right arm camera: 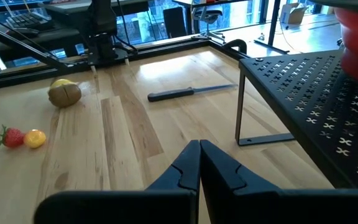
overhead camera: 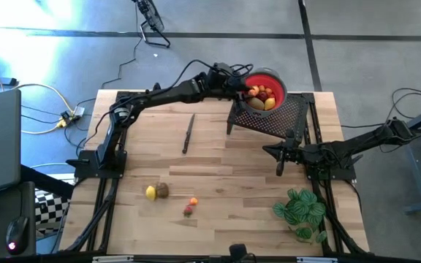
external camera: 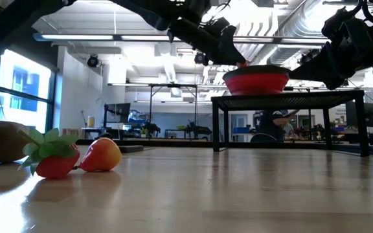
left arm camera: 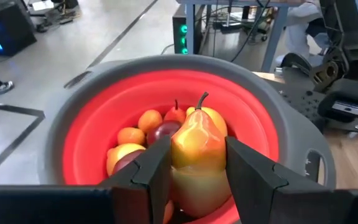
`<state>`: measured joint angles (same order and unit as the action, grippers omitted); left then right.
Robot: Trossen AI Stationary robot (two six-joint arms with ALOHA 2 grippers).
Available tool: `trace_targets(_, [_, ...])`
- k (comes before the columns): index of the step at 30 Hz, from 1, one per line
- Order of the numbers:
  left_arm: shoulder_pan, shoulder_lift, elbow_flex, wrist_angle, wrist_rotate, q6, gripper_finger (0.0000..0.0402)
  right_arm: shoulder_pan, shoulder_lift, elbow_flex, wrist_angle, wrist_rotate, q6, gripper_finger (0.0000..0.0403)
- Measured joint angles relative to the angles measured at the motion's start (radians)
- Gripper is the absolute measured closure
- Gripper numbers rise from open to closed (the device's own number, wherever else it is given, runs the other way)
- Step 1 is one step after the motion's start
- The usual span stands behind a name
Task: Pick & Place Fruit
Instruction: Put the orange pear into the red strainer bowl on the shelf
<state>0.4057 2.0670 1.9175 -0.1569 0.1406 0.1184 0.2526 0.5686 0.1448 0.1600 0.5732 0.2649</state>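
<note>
A yellow-and-red pear [left arm camera: 197, 140] sits between the fingers of my left gripper [left arm camera: 197, 163], which reaches over the red bowl [overhead camera: 272, 79] at the far right. The grey-rimmed bowl [left arm camera: 92, 118] stands on a black perforated stand [overhead camera: 283, 117] and holds several small fruit [left arm camera: 140, 134]. On the near left of the table lie a yellow fruit [overhead camera: 150, 192], a brown one [overhead camera: 162, 190], an orange one [overhead camera: 193, 201] and a strawberry [overhead camera: 188, 210]. My right gripper [right arm camera: 199, 152] is shut with nothing in it, well above the table near the stand [overhead camera: 280, 164]. My left gripper pinches the pear's wide lower body [left arm camera: 180, 158] between its two fingers [left arm camera: 157, 171], one on each side. The fingers come nearly level from the table's left, slanting slightly down. The pear's stem end [left arm camera: 201, 99] stands past the fingertips, over the fruit in the bowl; its underside is hidden.
A thin dark knife [overhead camera: 188, 134] lies on the wood left of the stand. A green leafy plant [overhead camera: 300, 212] stands at the near right. The stand's legs [external camera: 217, 126] lift the bowl above the tabletop. Bare wood lies in the table's middle.
</note>
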Motion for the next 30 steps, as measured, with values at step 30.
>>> trace_targets(30, [-0.007, 0.045, 0.000, -0.012, -0.005, -0.063, 0.0266, 0.000, 0.000, 0.000, -0.018, 0.001, 0.000, 0.0401])
